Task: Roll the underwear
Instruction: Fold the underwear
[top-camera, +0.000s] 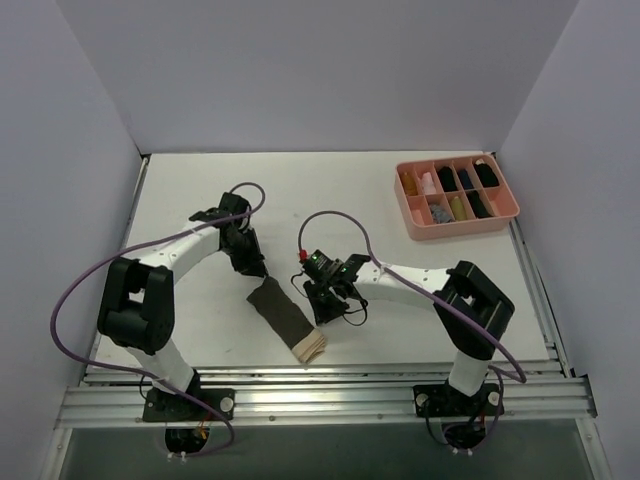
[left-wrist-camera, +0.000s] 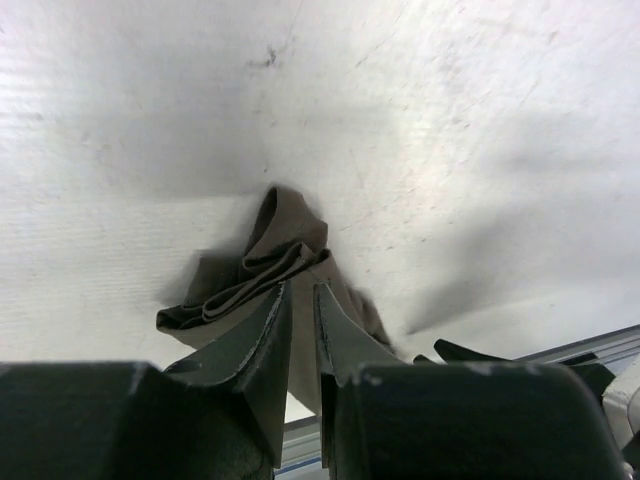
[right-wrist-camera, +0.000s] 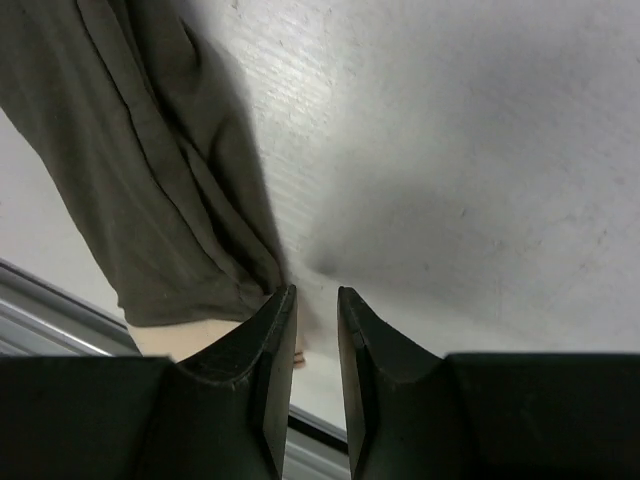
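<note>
The underwear (top-camera: 285, 315) lies folded into a long dark olive strip, running diagonally toward the table's front edge. Its tan waistband (top-camera: 312, 347) is at the near end. My left gripper (top-camera: 256, 270) is at the strip's far end. In the left wrist view its jaws (left-wrist-camera: 302, 287) stand a narrow gap apart, tips against the bunched cloth (left-wrist-camera: 270, 250), with flat cloth showing behind the gap. My right gripper (top-camera: 326, 306) is just right of the strip. In its wrist view the jaws (right-wrist-camera: 317, 292) are slightly open over bare table, the underwear (right-wrist-camera: 130, 200) beside the left finger (right-wrist-camera: 270, 330).
A pink compartment tray (top-camera: 500, 220) with several small rolled items stands at the far right. A metal rail (top-camera: 320, 385) runs along the front edge, close to the waistband. White walls close in the left, back and right sides.
</note>
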